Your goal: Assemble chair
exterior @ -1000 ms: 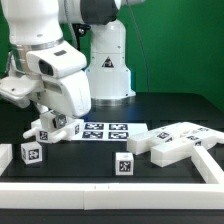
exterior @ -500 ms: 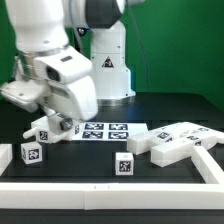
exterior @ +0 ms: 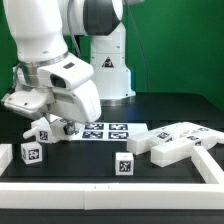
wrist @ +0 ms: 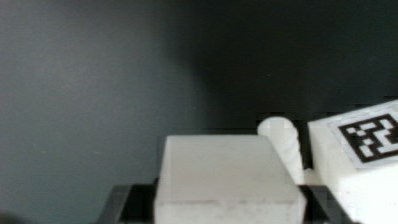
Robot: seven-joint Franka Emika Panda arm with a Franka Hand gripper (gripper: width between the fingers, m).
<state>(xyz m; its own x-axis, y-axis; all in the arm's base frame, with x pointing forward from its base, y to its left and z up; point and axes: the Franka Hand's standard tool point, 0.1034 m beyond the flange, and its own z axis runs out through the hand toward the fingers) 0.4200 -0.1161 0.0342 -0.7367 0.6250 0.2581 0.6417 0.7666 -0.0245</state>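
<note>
My gripper (exterior: 50,117) is low over the table at the exterior view's left, shut on a white chair piece (exterior: 44,130) that carries a tag. In the wrist view this white block (wrist: 228,178) fills the gap between my dark fingers (wrist: 132,204), with a rounded peg and a tagged white part (wrist: 365,140) right beside it. Other chair pieces lie apart: a tagged cube (exterior: 30,153) at front left, a tagged cube (exterior: 124,165) at front middle, and a cluster of flat and chunky pieces (exterior: 175,142) at the right.
The marker board (exterior: 105,131) lies flat just right of my gripper. A white border rail (exterior: 110,190) runs along the front and up the right side (exterior: 212,168). The robot base (exterior: 108,60) stands behind against a green wall.
The arm's hand has swung slightly toward the exterior view's right and tilted; the held piece has moved a little right and down with it.
</note>
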